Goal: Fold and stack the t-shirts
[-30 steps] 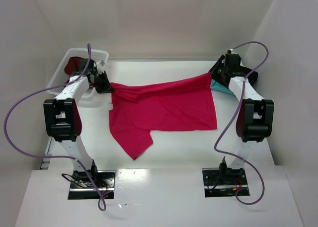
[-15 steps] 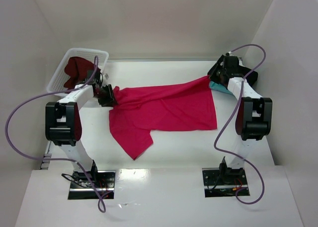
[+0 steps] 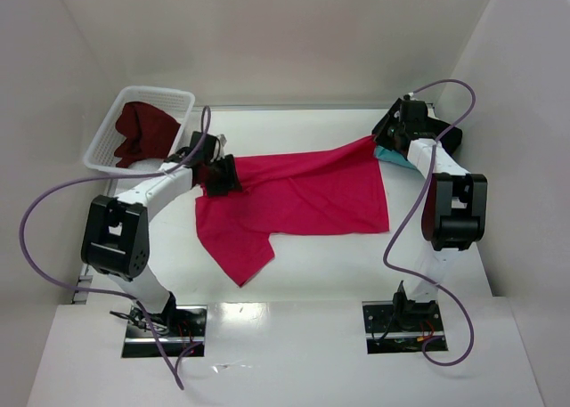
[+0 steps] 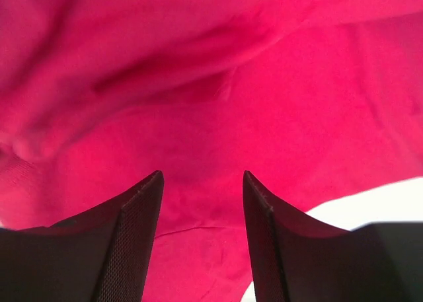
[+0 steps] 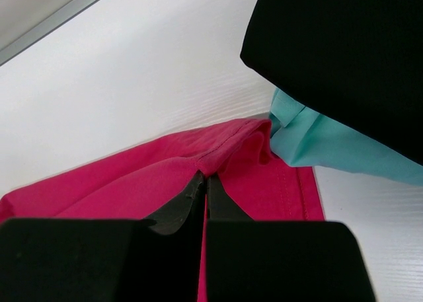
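Observation:
A crimson-pink t-shirt (image 3: 298, 198) lies spread across the middle of the table, one sleeve pointing to the front left. My left gripper (image 3: 223, 174) hovers over its left edge, open; in the left wrist view pink cloth (image 4: 218, 84) fills the picture under the gripper (image 4: 201, 175), with nothing between the fingers. My right gripper (image 3: 385, 140) is shut on the shirt's far right corner, pinching the hem (image 5: 225, 150) just above the table (image 5: 132, 90). Beside it lie a teal t-shirt (image 5: 330, 150) and a black t-shirt (image 5: 344, 57). A dark maroon t-shirt (image 3: 142, 131) sits in the basket.
The white lattice basket (image 3: 160, 93) stands at the back left corner. White walls enclose the table at the back and on both sides. The teal shirt (image 3: 392, 155) and black shirt (image 3: 450, 138) are piled at the back right, behind the right arm.
My left gripper has opened, let go of the pink shirt's left edge and moved right over the cloth. That edge has dropped to the table. The right gripper has kept its hold.

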